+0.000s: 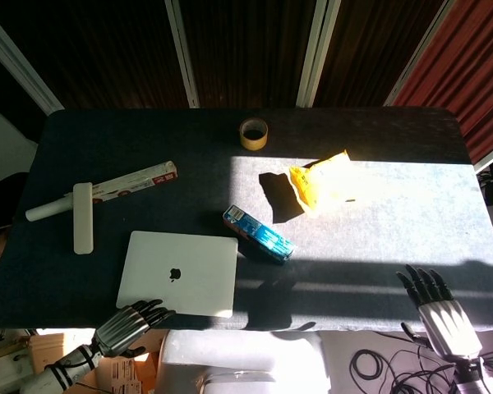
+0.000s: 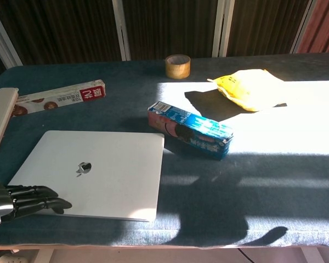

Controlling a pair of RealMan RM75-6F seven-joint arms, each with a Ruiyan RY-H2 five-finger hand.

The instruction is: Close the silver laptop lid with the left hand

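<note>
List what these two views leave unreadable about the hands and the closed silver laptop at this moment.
- Left hand: cut off by the chest view's left edge; contact between its fingertips and the flat silver laptop cannot be settled.
- Right hand: head view only, wrist cut by the bottom edge, palm side hidden.
- Laptop's front seam: too thin to confirm full closure.
- Blue snack box: print too small to read.
</note>
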